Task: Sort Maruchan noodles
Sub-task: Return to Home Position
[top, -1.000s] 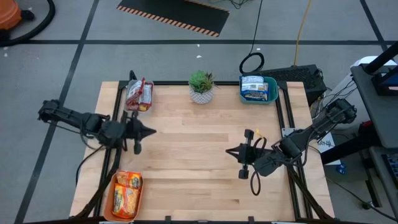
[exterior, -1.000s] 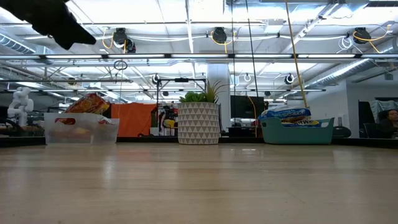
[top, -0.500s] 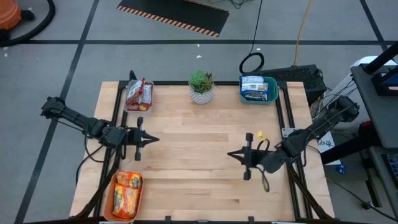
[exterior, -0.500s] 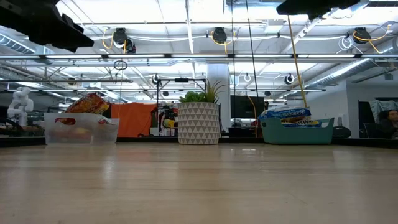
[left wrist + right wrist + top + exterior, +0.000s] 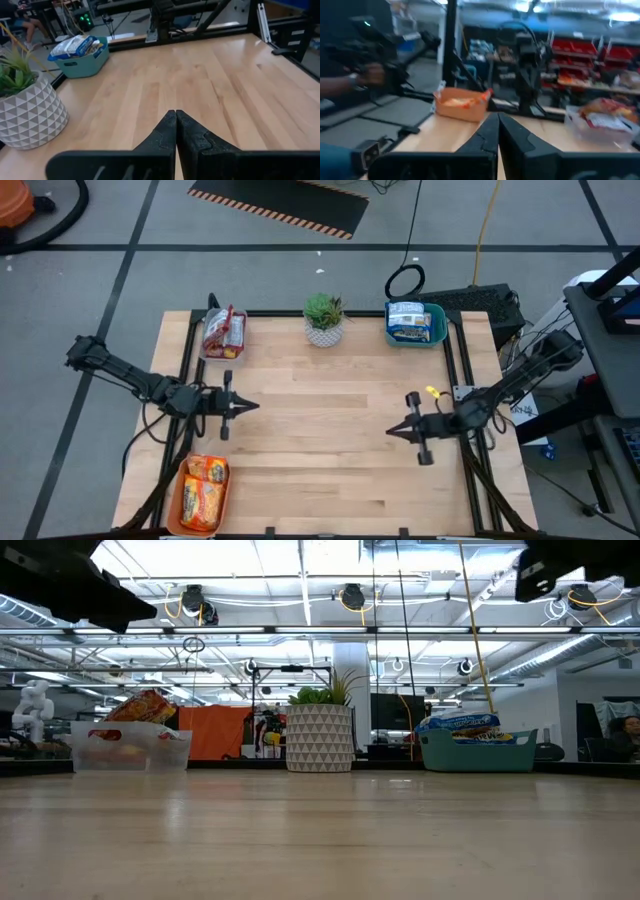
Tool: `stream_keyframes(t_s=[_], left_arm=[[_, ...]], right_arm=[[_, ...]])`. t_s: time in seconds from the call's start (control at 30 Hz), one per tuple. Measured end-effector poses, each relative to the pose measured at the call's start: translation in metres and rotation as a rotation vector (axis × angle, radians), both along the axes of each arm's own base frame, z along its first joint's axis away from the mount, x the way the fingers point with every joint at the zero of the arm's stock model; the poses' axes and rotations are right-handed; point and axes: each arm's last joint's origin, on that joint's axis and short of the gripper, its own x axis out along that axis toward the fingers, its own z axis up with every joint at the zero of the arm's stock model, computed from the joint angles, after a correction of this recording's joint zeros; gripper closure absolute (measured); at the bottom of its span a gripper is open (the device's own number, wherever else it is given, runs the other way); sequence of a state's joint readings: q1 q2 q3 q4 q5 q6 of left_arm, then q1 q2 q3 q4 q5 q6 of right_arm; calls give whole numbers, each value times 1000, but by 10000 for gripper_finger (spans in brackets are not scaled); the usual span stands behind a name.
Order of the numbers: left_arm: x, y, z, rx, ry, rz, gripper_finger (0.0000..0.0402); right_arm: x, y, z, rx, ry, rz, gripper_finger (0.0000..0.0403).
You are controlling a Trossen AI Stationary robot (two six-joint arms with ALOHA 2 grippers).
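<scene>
The Maruchan noodles lie sorted in three trays. Red packets (image 5: pixel 223 330) fill a clear tray at the far left, blue-white packets (image 5: pixel 408 319) a teal tray (image 5: pixel 437 330) at the far right, and orange packets (image 5: pixel 204 490) an orange tray (image 5: pixel 184 510) at the near left. My left gripper (image 5: pixel 255 406) hovers shut and empty over the table's left half, pointing right. My right gripper (image 5: pixel 390 431) hovers shut and empty over the right half, pointing left. In both wrist views the fingertips (image 5: pixel 176 113) (image 5: pixel 498 116) meet with nothing between them.
A small potted plant (image 5: pixel 324 318) in a white patterned pot stands at the middle of the far edge. A black frame (image 5: pixel 452 370) runs along the table's edges. Bare wood (image 5: pixel 320 420) lies between the two grippers.
My right gripper has sunk, drawn back toward the table's right edge and tipped up from slanting downward to about level. My left gripper has sunk a little and shifted slightly toward the near edge. Both stay shut. The packets and trays have not moved.
</scene>
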State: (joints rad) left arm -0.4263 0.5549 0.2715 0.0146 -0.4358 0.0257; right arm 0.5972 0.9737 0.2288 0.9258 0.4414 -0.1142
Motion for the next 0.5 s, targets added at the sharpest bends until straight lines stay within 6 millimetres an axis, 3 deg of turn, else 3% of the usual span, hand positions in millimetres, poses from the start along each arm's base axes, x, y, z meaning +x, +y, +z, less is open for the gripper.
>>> stream_keyframes(t_s=[0.2, 0.5], left_arm=[[-1, 0, -3, 10, 26, 0, 396], [-2, 1, -7, -21, 70, 15, 396]], right_arm=[[-24, -16, -17, -17, -82, 17, 403], [-36, -24, -2, -16, -194, 4, 403]])
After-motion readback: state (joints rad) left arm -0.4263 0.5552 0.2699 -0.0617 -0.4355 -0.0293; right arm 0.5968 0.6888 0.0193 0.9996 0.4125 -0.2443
